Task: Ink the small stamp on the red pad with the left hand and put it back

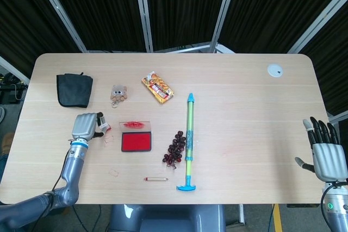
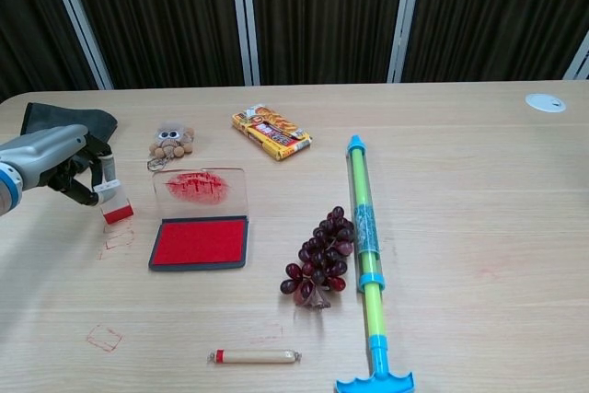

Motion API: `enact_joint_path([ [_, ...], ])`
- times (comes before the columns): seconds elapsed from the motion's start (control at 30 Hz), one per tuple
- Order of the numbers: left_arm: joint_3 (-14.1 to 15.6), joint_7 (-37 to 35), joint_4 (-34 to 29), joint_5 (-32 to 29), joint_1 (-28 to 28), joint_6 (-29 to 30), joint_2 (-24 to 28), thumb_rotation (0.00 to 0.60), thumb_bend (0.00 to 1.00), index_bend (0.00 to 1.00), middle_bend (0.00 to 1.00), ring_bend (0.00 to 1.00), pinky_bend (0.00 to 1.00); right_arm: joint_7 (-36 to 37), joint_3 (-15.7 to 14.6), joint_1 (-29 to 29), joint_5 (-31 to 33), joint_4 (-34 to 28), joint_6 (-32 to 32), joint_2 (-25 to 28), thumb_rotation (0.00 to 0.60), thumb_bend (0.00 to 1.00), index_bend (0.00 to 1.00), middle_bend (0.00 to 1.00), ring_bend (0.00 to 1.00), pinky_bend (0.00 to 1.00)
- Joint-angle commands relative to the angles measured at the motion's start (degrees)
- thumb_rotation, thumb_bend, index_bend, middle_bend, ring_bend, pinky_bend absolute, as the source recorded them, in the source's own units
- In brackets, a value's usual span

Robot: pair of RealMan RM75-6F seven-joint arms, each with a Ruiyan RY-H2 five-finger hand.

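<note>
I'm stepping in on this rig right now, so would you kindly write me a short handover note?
Left hand: pinches the small stamp, tilted, just left of the red pad. Whether the stamp touches the table I cannot tell.
Right hand: open, holds nothing, at the table's right edge.
Pad: lid open, ink exposed.
Done: stamp grasped. Red square marks on the table; whether the stamp has been inked this time I cannot tell.
Left: press the stamp on the pad if needed, set it back, release.

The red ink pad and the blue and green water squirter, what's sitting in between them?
A bunch of dark grapes lies between the red ink pad and the water squirter, close beside the squirter. The chest view shows it best; the head view agrees.
</note>
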Motion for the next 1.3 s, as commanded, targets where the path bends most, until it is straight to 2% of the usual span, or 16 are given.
enact_joint_path([
  [0.03, -0.16, -0.14, -0.76, -0.06, 0.06, 0.32, 0.36, 0.600, 0.37, 0.58, 0.58, 0.86, 0.91, 0.05, 0.03, -0.01, 0.05, -0.02, 0.03, 0.02, 0.600, 0.00, 0.00, 0.00, 0.00, 0.00],
  [0.23, -0.65, -2.00, -6.38, 0.70, 1.01, 1.39, 3.98, 0.600, 0.37, 0.59, 0.59, 0.86, 0.90, 0.27, 0.02, -0.03, 0.01, -0.14, 0.11, 0.14, 0.600, 0.00, 0.00, 0.00, 0.00, 0.00],
  [0.33, -0.27, -4.47, -11.53, 2.61, 2.22, 1.82, 7.88, 0.600, 0.37, 0.60, 0.59, 0.86, 0.91, 0.40, 0.00, -0.05, -0.07, -0.31, 0.18, 0.22, 0.600, 0.00, 0.00, 0.00, 0.00, 0.00],
  [0.43, 1.07, -9.11, -16.45, 6.01, 3.61, 0.96, 12.24, 0.600, 0.37, 0.60, 0.60, 0.86, 0.90, 0.61, 0.00, -0.10, -0.08, -0.49, 0.26, 0.35, 0.600, 0.00, 0.00, 0.00, 0.00, 0.00],
  [0.63, 3.98, -17.04, -20.92, 14.13, 3.78, -1.45, 16.22, 0.600, 0.37, 0.61, 0.61, 0.86, 0.90, 0.72, -0.05, -0.15, -0.24, -0.80, 0.42, 0.51, 0.600, 0.00, 0.00, 0.00, 0.00, 0.00],
  [0.73, 5.00, -18.20, -20.90, 17.76, 2.29, -2.45, 15.24, 0.600, 0.37, 0.61, 0.61, 0.86, 0.90, 0.74, -0.06, -0.16, -0.23, -0.75, 0.43, 0.53, 0.600, 0.00, 0.00, 0.00, 0.00, 0.00],
  [0.87, 5.13, -17.25, -18.42, 19.22, -0.16, -4.07, 12.44, 0.600, 0.37, 0.61, 0.61, 0.86, 0.90, 0.88, 0.08, -0.16, 0.04, -0.50, 0.39, 0.51, 0.600, 0.00, 0.00, 0.00, 0.00, 0.00],
  [1.1, 4.63, -15.27, -13.15, 17.49, -2.98, -5.83, 7.34, 0.600, 0.37, 0.61, 0.62, 0.86, 0.90, 1.40, 0.47, -0.08, 1.15, 0.35, -0.27, 0.49, 0.600, 0.00, 0.00, 0.00, 0.00, 0.00],
  [1.3, 5.07, -14.74, -10.97, 16.98, -3.22, -5.31, 5.92, 0.600, 0.37, 0.61, 0.62, 0.86, 0.90, 1.48, 0.57, 0.02, 1.66, 0.74, -0.76, 0.34, 0.600, 0.00, 0.00, 0.00, 0.00, 0.00],
])
